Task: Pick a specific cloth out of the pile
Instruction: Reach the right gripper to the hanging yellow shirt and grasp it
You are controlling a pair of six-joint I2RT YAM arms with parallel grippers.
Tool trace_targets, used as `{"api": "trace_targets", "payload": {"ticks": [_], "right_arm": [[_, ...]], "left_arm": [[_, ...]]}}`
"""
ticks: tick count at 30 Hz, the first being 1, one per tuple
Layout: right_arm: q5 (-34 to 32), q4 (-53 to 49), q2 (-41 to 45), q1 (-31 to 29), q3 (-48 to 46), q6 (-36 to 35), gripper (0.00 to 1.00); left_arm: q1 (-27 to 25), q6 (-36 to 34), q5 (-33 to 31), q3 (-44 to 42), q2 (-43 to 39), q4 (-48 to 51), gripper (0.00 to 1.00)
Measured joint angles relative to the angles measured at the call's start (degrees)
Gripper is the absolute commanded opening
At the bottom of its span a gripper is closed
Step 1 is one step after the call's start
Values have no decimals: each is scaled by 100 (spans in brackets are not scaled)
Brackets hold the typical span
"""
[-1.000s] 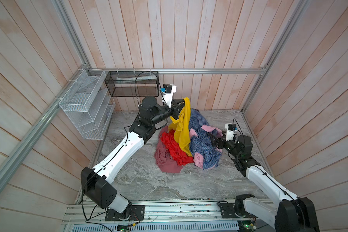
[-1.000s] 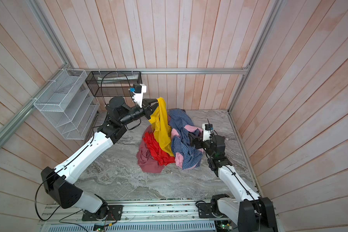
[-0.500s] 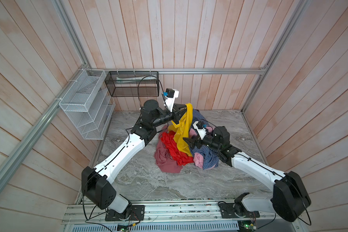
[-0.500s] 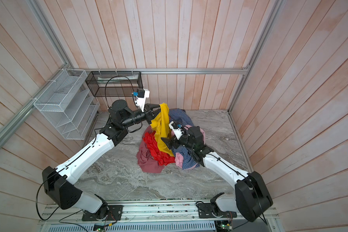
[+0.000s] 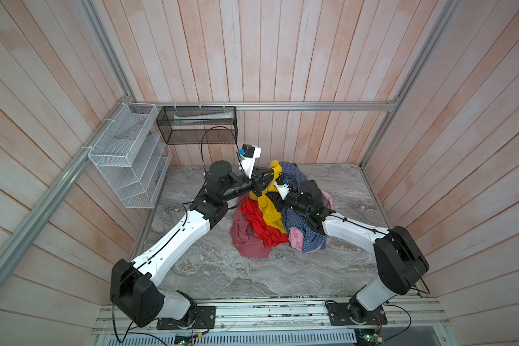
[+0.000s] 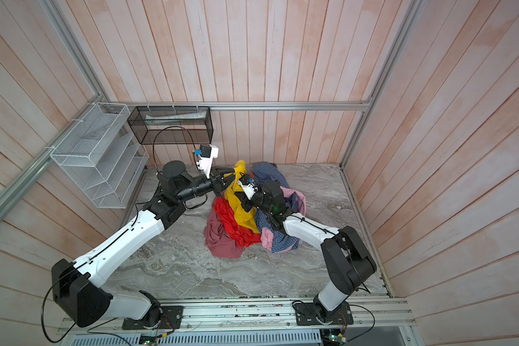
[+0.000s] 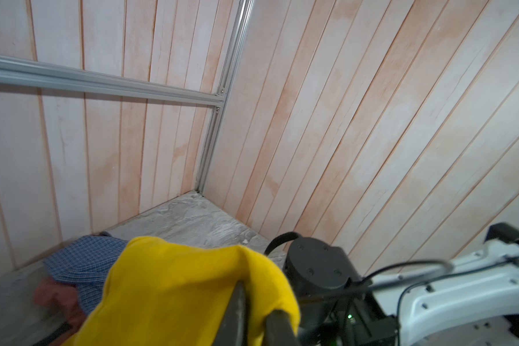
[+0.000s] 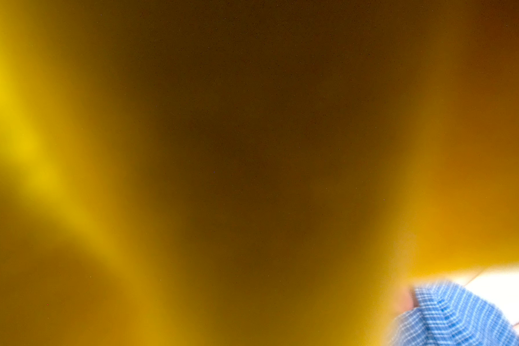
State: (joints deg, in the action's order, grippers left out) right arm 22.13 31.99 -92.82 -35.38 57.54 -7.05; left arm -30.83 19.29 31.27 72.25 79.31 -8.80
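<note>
The mustard-yellow cloth (image 5: 270, 209) (image 6: 243, 214) hangs in a strip from my left gripper (image 5: 269, 178) (image 6: 233, 176) down onto the pile (image 5: 300, 221). In the left wrist view a fold of the cloth (image 7: 177, 284) lies pinched between the two dark fingers of that gripper (image 7: 258, 299). My right gripper (image 5: 277, 200) (image 6: 243, 203) is pushed into the hanging strip from the right, its fingertips buried in the fabric. The cloth (image 8: 192, 149) fills the right wrist view as a yellow blur, so those jaws are hidden. Red, maroon, pink and blue-checked garments make up the pile (image 6: 270, 236).
A white wire rack (image 5: 126, 155) and a black mesh basket (image 5: 197, 125) hang on the walls at the back left. Wooden walls with aluminium rails close in the marble floor (image 5: 222, 269). A blue-checked garment (image 8: 450, 314) shows at the right wrist view's corner.
My right arm swung from the right side of the pile across to the hanging yellow cloth and pressed into it. My left gripper, still holding the cloth, shifted lower.
</note>
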Motion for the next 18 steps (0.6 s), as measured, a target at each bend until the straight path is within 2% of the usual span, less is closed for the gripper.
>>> {"api": "trace_targets", "payload": {"ticks": [3,4,5,10,18], "right_arm": [[42,-98,96,0,2,138,0],[42,-160,155,0,4,179,0],[31,-260,256,0,11,278,0],[-44,-844,669,0,540,505,0],[-350,-1401,1071,-13,1034,684,0]], "left_arm": [[166,24,-249,-334,-323,28,82],[221,17,-345,-446,-426,44,93],[284,15,-474,-579,-546,55,100],[372,-197,-1119,-1021,-960,282,100],[387,-468,-1794,-1759,-1064,533,100]]}}
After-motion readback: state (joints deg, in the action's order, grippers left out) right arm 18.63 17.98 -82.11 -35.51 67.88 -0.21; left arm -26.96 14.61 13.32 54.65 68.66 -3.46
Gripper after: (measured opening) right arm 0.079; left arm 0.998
